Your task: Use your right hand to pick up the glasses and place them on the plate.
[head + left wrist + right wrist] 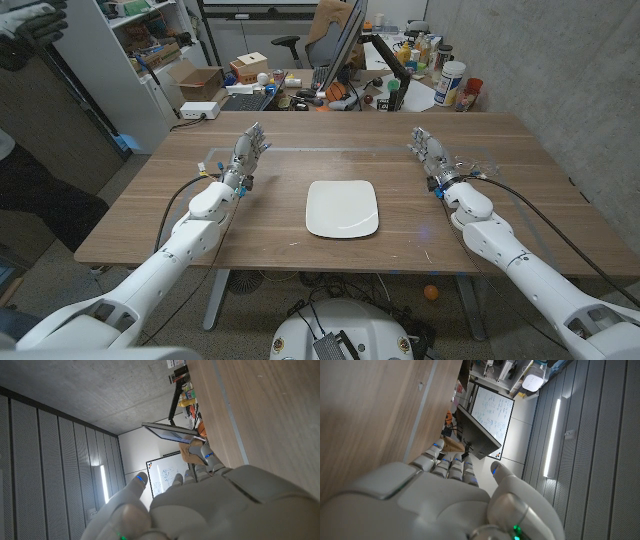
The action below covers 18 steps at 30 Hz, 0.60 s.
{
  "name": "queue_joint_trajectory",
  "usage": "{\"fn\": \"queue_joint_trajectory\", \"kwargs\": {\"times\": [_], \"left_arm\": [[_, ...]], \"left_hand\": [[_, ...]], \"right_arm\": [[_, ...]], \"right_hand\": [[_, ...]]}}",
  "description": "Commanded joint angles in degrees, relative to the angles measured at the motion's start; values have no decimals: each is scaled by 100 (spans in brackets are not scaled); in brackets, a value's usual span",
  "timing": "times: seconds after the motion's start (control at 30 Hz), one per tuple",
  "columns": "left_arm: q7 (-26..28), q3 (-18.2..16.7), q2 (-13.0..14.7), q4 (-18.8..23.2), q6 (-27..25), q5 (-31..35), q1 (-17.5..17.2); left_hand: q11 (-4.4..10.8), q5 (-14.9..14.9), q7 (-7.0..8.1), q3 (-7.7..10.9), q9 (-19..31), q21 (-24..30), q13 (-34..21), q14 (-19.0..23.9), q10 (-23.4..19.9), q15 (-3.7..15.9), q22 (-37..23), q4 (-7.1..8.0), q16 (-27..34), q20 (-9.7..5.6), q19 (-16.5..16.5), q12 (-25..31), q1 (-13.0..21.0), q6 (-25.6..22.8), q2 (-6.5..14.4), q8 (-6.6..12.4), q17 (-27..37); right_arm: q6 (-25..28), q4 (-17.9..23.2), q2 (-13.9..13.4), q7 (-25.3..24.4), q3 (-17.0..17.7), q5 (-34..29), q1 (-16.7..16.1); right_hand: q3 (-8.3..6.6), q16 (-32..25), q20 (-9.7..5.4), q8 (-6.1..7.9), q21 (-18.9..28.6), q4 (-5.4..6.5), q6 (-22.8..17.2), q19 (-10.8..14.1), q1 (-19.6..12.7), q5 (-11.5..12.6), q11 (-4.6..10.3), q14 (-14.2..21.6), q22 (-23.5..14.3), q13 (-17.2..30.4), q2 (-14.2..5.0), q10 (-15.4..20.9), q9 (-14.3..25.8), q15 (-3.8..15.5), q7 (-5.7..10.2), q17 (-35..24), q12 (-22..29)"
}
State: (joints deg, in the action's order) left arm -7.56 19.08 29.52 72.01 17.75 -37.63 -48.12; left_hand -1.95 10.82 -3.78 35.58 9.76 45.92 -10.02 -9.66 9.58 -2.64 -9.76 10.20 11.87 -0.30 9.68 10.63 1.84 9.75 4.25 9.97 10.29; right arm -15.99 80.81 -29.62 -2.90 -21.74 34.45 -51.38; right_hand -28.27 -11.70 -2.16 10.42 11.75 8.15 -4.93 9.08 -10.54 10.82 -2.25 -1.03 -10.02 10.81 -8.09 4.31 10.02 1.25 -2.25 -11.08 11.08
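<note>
Nothing of the task is yet done. The plate [342,208] lies bare at the worktop's [250,230] middle. The glasses [478,166], apparently clear-framed, lie near the right edge, just beside the right hand [428,153], whose fingers are loosely spread and hold nothing.

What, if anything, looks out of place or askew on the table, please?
Nothing stands out. The white plate lies square and bare in the middle; the left robot hand and right robot hand hold nothing, either side of it.

A plain white plate [342,208] sits on the brown wood-grain surface [270,215]; beside it, both hands [249,152] [428,150] are grey-white.
</note>
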Motion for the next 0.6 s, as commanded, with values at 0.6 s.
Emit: {"fn": "queue_joint_trajectory", "kwargs": {"times": [0.6], "left_arm": [[-323,-496,-766,-20,-118,986,142]], "left_hand": [[-14,42,-5,53,17,8,-32,-536,612,-15,-13,6,22,16,837,36,-9,411,622,40,21]], "right_arm": [[138,-330,-308,464,-82,-285,609]], "right_hand": [[-34,-119,-190,165,79,-59,-449,226,-85,15,-157,332,-23,35,-216,526,57,-53,-67,-8,181]]}}
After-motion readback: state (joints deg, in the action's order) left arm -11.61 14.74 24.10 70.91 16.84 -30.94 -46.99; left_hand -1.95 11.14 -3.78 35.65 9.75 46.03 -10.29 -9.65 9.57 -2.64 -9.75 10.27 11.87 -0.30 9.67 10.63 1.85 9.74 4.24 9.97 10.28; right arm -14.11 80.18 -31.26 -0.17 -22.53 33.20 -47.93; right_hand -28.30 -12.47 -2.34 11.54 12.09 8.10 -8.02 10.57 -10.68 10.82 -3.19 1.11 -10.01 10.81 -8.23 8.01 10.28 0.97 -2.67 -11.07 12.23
